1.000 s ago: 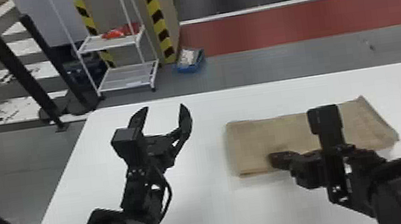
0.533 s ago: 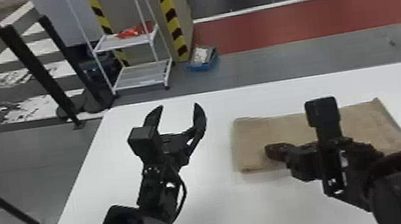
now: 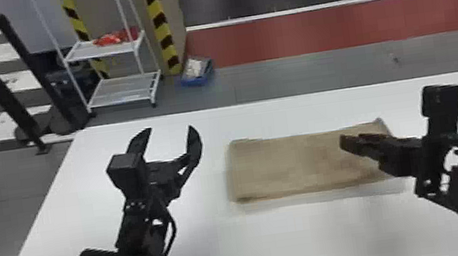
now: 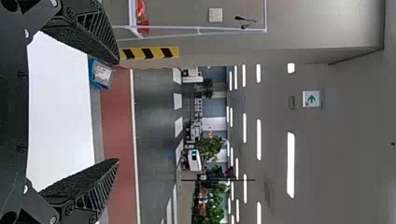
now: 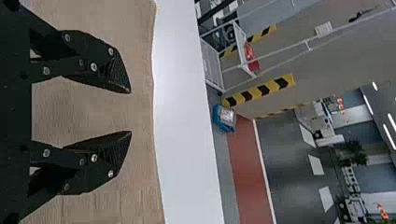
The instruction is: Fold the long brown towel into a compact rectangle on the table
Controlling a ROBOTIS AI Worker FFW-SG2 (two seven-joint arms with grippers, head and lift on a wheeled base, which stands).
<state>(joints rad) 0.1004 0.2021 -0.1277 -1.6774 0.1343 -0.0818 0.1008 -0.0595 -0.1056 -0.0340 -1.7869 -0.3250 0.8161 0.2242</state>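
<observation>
Towel (image 3: 288, 164) flat; right gripper (image 3: 351, 140) edge-on in head view, parted in its wrist view; left gripper (image 3: 169, 128) spread.

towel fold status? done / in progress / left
Done: the brown towel lies flat on the table as a rough rectangle, probably already folded.
In hand: nothing; the right end effector is open over the towel's right part, the left end effector open to the towel's left.
Left: likely another fold, since it's clearly longer than deep.
</observation>
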